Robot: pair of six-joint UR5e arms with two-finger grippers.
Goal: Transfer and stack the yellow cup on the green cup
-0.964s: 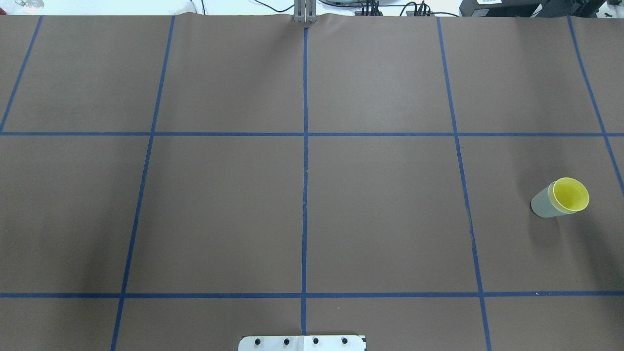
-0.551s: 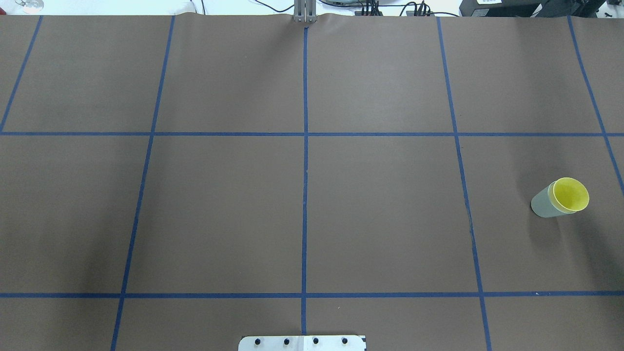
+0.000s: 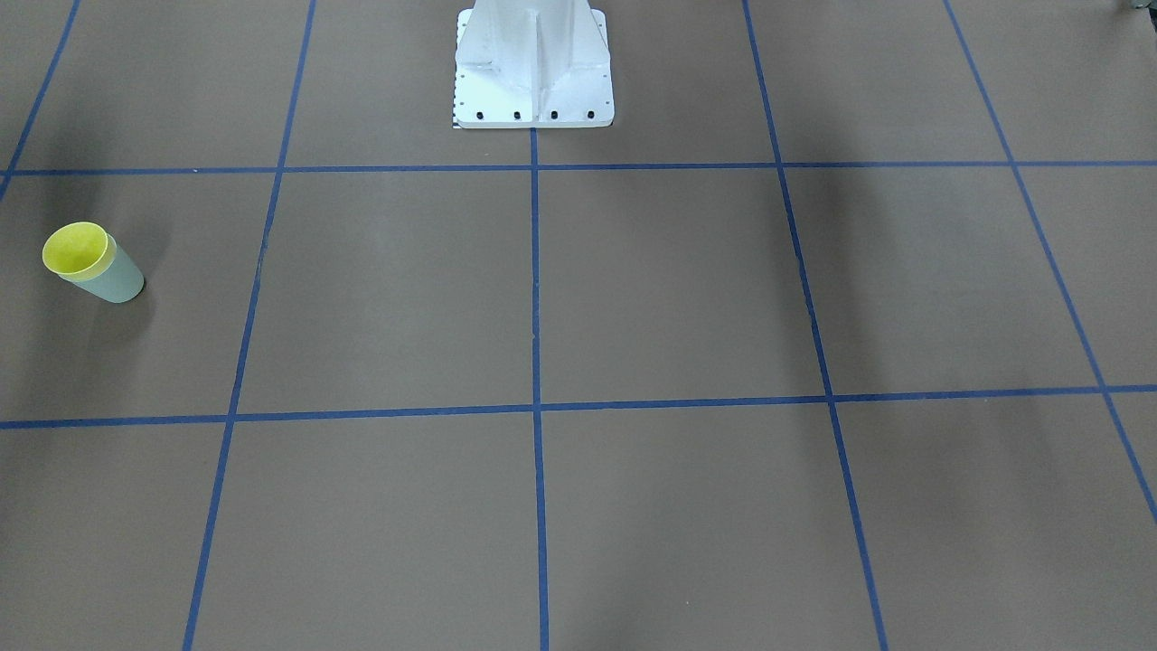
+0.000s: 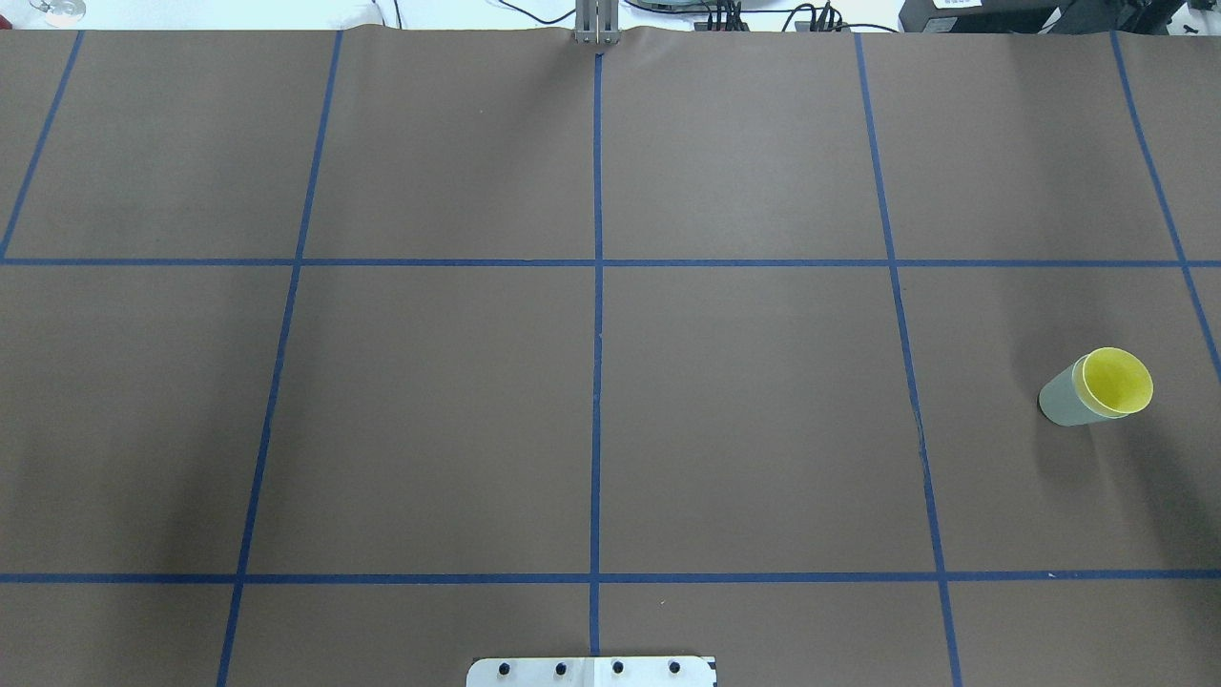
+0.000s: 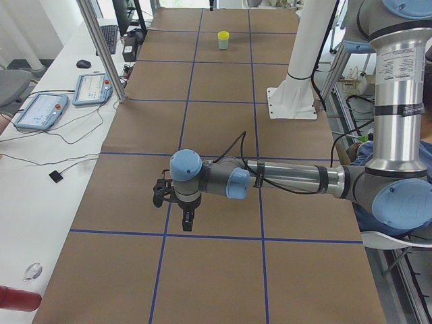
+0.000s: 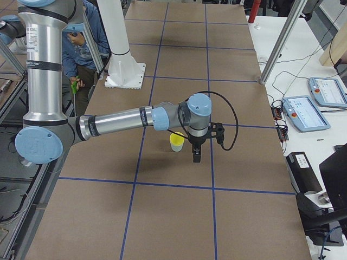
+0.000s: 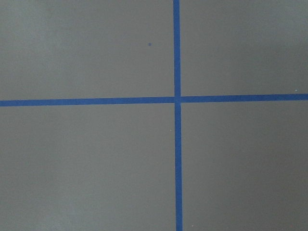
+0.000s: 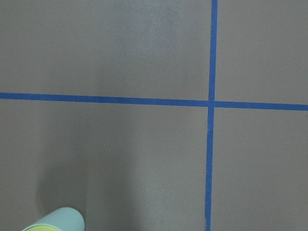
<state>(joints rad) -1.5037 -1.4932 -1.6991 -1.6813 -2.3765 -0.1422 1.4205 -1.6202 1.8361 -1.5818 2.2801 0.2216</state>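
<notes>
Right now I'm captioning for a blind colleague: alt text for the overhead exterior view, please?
A yellow cup sits nested inside a pale green cup near the right edge of a brown table gridded with blue tape. The only robot part in view is a white base plate at the bottom edge.

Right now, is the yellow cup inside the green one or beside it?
Inside. Only the rim and inner wall of the yellow cup show above the green cup, which stands upright.

Open mat (image 4: 744, 420) round yellow cup (image 4: 1118, 380) nested in green cup (image 4: 1057, 403), right gripper (image 6: 195, 158) hanging near, pedestal (image 3: 533, 63) well apart
</notes>
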